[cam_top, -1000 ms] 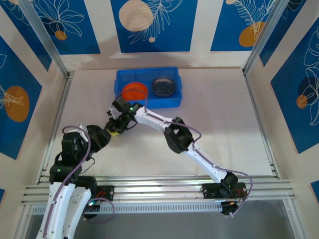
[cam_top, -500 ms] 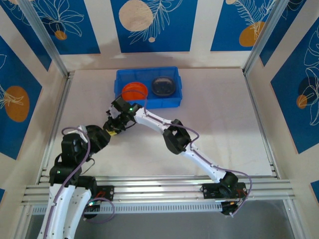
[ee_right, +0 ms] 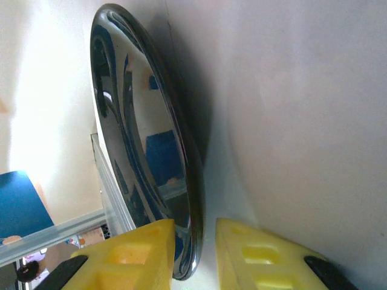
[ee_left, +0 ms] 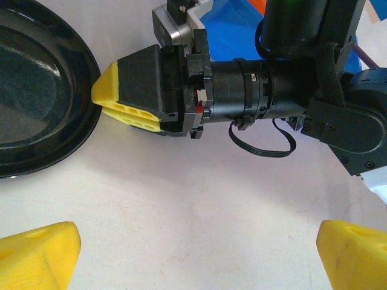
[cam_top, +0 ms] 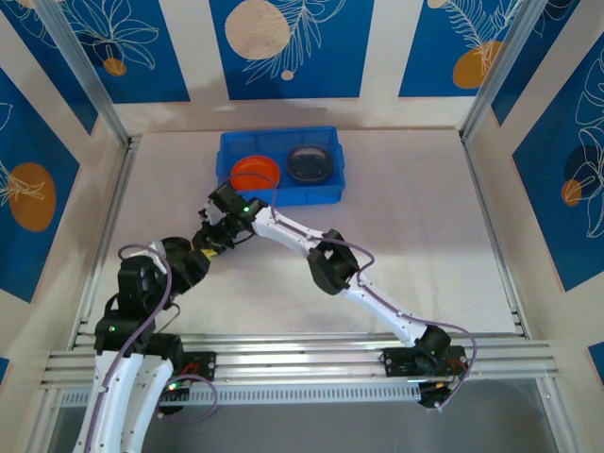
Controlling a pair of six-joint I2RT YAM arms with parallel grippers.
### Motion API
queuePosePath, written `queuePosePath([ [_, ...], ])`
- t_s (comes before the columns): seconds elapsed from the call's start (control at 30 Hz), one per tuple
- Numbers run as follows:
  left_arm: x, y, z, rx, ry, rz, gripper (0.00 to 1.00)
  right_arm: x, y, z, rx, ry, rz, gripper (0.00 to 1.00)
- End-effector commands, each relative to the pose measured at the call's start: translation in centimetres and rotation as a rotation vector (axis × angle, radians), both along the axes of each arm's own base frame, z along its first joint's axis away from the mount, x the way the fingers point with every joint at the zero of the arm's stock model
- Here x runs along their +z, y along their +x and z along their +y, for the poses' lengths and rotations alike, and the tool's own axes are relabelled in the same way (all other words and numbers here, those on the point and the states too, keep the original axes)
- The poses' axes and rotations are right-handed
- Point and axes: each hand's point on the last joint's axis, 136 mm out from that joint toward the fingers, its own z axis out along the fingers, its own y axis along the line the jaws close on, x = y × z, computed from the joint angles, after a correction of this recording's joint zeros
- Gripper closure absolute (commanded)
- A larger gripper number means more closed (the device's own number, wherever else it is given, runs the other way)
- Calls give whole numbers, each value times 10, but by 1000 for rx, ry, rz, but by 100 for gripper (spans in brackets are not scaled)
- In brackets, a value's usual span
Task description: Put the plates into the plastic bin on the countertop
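Seen from above, the bin point(cam_top: 281, 133) sits on the countertop point(cam_top: 415, 217) with an orange plate point(cam_top: 255, 174) in its left half and a dark plate point(cam_top: 309, 163) in its right half, both lying flat. The right gripper point(cam_top: 208, 241) is low over the surface, near the bin's near-left corner and outside it. In the left wrist view, a black plate point(ee_left: 36, 90) lies flat on the countertop, with a blue edge of the bin showing beyond the right gripper. One yellow fingertip point(ee_left: 106, 81) of that gripper meets the plate's rim on the side facing the bin. The left gripper point(ee_left: 196, 257) stands wide with its tips well apart, holding nothing and touching nothing. In the right wrist view, the plate's glossy rim runs between the two fingers, which are set narrow. One finger point(ee_right: 130, 257) looks pressed to the rim, while a sliver of gap shows at the other, so I cannot tell whether the grip is made. The step in hand appears to be the pinch on this rim, and the bite looks shallow for so slick a plate. It would be sounder to slide further onto the rim before closing, then close fully. Tip the edge up gently, carry the plate level over the bin's near wall and lay it onto one of the plates already in the bin. The left gripper is best kept off the path to the bin.
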Motion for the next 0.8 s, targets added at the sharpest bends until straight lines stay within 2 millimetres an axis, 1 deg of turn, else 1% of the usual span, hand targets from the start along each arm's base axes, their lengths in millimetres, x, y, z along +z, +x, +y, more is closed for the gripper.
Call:
queuePosePath([
  [0.0,-4,-1,1,-6,14,1,0,-29,-27,8,38,-37,43,76],
  [0.17,-7,-1,1,-6,15,6,0,-28,-29,10,44,-33,38,81],
  [0.3,-6,-1,1,-6,16,5,0,-25,-27,8,42,-42,27,91],
  [0.4,-6,0,1,-8,15,2,0,-20,-26,5,45,-51,-7,95],
  [0.43,-5,0,1,-8,15,0,0,-18,-24,3,44,-56,-24,98],
  [0.5,-4,1,0,-11,15,-2,0,-10,-22,0,42,-62,-61,100],
  [0.57,-1,4,-1,-20,16,-3,0,-1,-20,-5,40,-76,-107,100],
  [0.67,5,11,-3,-34,24,-9,0,16,-15,-19,29,-105,-182,100],
  [0.77,10,23,-7,-55,17,-26,0,29,-9,-35,15,-131,-235,100],
])
